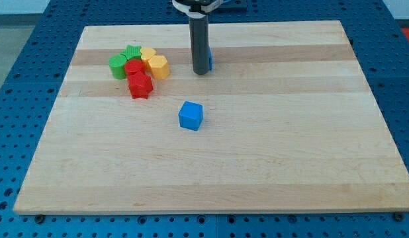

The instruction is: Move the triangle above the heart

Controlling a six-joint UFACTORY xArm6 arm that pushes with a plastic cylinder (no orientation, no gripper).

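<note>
The counter [271, 165] is a pale wooden board with lengthwise grain bands, lying on a blue perforated base [19, 39] (a grey floor shows at the view's top corners). There is no claw, only a dark rod; my tip [201, 72] touches down near the top centre. A blue block [209, 58], shape mostly hidden, peeks out just right of it. Left of the tip, green [116, 67], red [140, 85] and yellow [157, 67] blocks huddle touching; the heart is a yellow one. A blue cube [190, 116] sits apart below.

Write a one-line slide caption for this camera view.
My tip touches a mostly hidden blue block, right of the cluster.
</note>
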